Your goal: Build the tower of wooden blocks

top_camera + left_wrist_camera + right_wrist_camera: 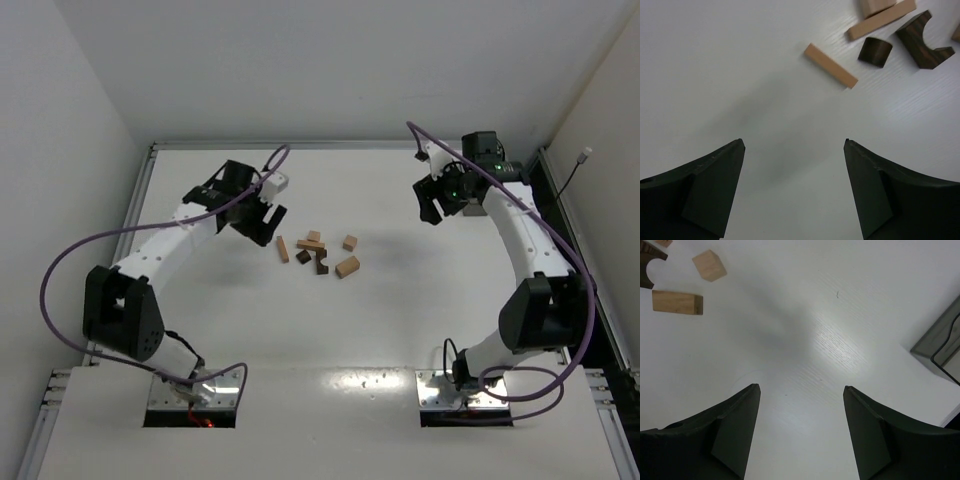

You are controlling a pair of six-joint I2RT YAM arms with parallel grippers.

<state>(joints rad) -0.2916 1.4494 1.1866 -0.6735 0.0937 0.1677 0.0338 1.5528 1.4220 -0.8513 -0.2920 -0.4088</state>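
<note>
Small wooden blocks lie loose in a cluster at the table's middle [318, 253]; no tower stands. A tan bar [283, 249] lies at the cluster's left, also in the left wrist view [831, 65], near a dark half-round [875, 51] and a dark arch block [922, 40]. A tan cube [350, 242] and a tan block [347, 267] lie at the right, also in the right wrist view as the cube [709, 265] and the block [677, 302]. My left gripper [262, 222] [794, 142] is open and empty, left of the cluster. My right gripper [436, 208] [801, 387] is open and empty, far right of it.
The white table has a metal rim [300, 145] along the back and white walls on three sides. A grey box with a black cable [940, 347] shows at the right of the right wrist view. Purple cables loop off both arms.
</note>
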